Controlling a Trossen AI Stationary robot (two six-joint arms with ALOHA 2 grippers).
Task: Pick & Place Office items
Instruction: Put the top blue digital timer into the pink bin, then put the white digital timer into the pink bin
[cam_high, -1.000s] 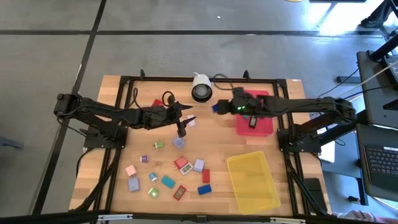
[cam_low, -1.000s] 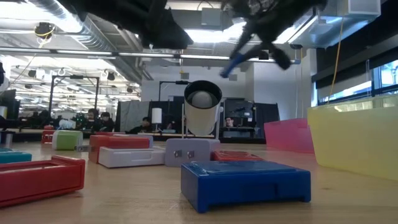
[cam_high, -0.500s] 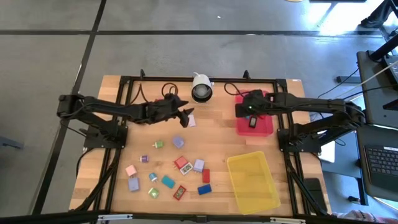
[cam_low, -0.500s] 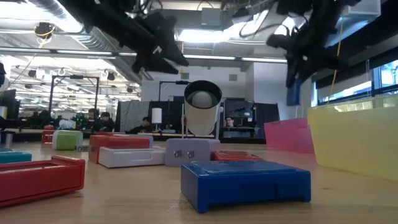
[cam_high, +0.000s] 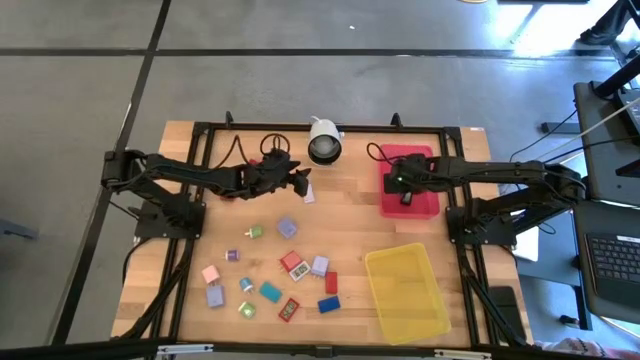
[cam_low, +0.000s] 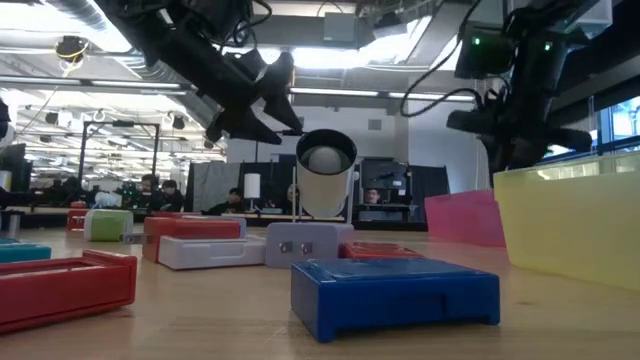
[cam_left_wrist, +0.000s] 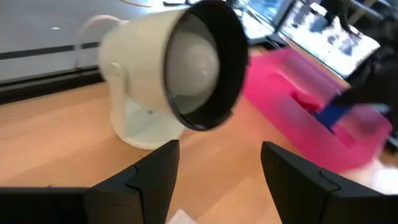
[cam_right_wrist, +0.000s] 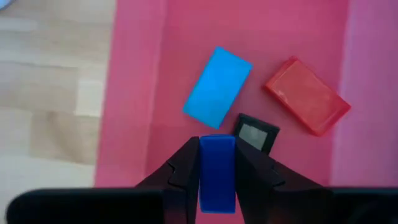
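Note:
Several small coloured blocks (cam_high: 285, 270) lie flat on the table's near middle, and a lilac one (cam_high: 287, 228) sits apart from them. My left gripper (cam_high: 302, 183) (cam_left_wrist: 219, 149) is open, hovering near the white lamp above a pale block (cam_high: 307, 194). My right gripper (cam_high: 398, 184) (cam_right_wrist: 216, 148) hangs over the red tray (cam_high: 425, 205) and is shut on a dark blue block (cam_right_wrist: 216, 177). In the tray lie a light blue block (cam_right_wrist: 217, 87), a red block (cam_right_wrist: 306, 95) and a dark block with a grey label (cam_right_wrist: 255, 132). My right gripper pinches the dark blue block by its two long sides (cam_right_wrist: 216, 163) between both fingers. The fingers come from above, pointing down, and the block runs along them. It is lifted clear above the red tray's floor.
The white round lamp (cam_high: 323, 143) (cam_left_wrist: 186, 74) stands at the far edge, just past my left gripper. A yellow tray (cam_high: 405, 290) sits at the near right. Dark cables (cam_high: 270, 155) loop by the far edge. Bare wood shows between the lamp and the red tray.
My right gripper carried the dark blue block toward the table's right, from beside the lamp to above the red tray, and tipped to point down. My left gripper sank as it moved from the lilac block toward the far edge; that block stays where it was.

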